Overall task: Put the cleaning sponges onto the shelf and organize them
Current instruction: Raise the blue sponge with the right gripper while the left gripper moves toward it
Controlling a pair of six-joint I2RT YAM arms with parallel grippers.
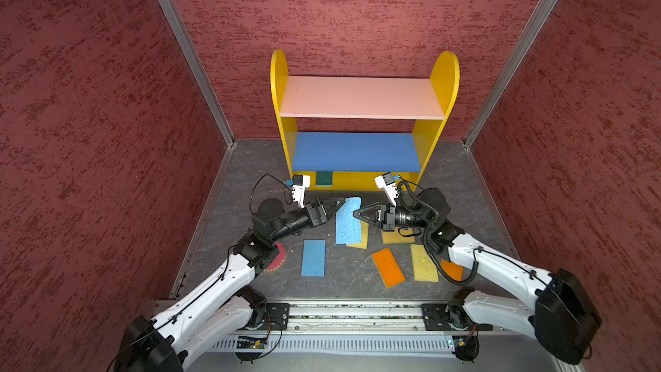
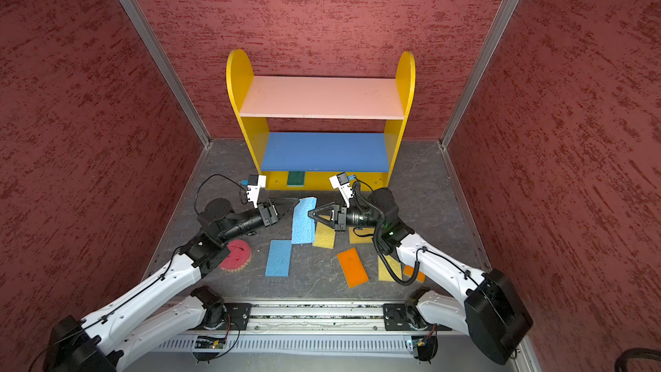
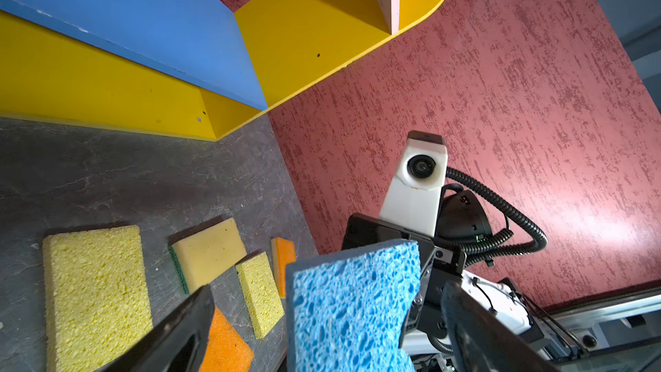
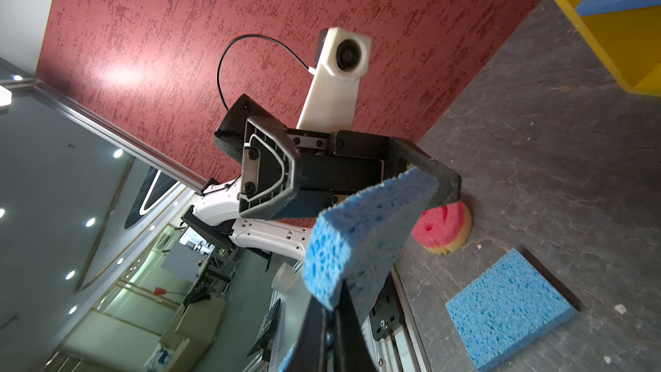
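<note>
- Blue sponge (image 1: pixel 347 225): a flat, coarse-pored rectangle, raised off the table (image 1: pixel 347 282) at mid-scene, at 6 o'clock from the shelf (image 1: pixel 443 80).
- Right claw (image 1: pixel 355 213) is clenched on the sponge's edge, gripping it from 3 o'clock.
- Left claw (image 1: pixel 338 208) stands released at the sponge's 9 o'clock, with its fingers (image 3: pixel 179 334) on either side of the sponge's end.
- Second blue sponge (image 1: pixel 313 258) lies flat on the table at 7 o'clock from the held one.
- Green sponge (image 1: pixel 324 178) lies on the shelf's yellow base.
</note>
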